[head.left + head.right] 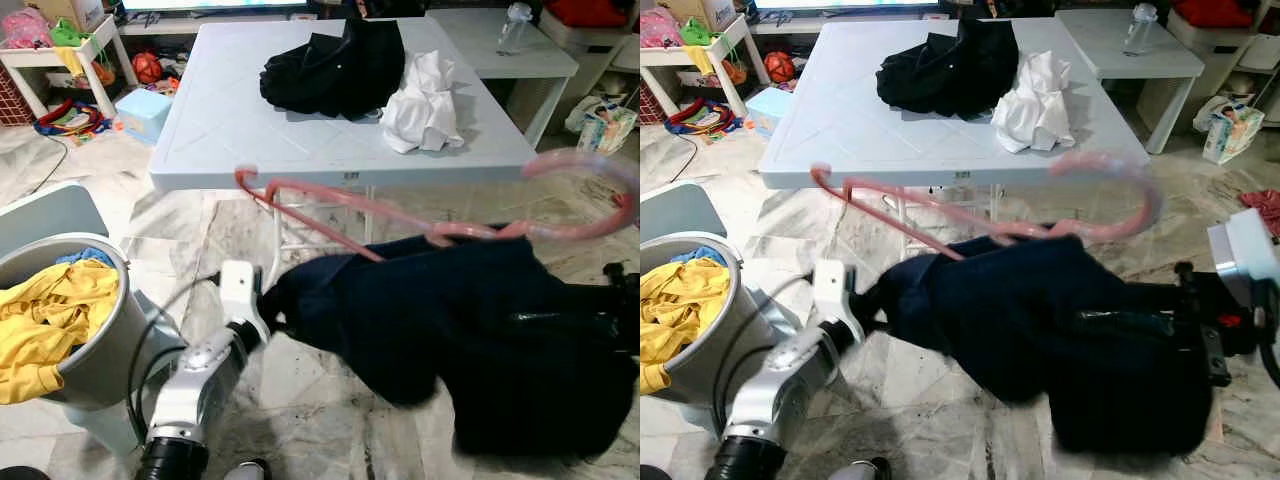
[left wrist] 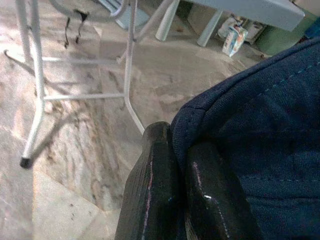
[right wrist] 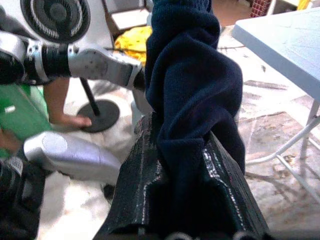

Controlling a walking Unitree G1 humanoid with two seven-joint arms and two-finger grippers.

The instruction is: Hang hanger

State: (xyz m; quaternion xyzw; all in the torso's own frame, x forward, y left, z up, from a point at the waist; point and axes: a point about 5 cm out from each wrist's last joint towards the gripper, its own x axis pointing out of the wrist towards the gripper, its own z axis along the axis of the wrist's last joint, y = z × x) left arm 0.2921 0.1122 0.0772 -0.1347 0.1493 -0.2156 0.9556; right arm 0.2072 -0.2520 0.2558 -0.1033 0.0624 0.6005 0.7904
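Before the table's near edge: navy garment, stretched between left gripper and right gripper, each clamped on its cloth. Pink hanger lies across the top, partly inserted. Hanging evidently outstanding; no rail visible.

Ahead of me: marble floor and a white folding table bearing black clothes and white cloth near its far right corner. Left: grey bin of yellow laundry. Toy shelf far left.
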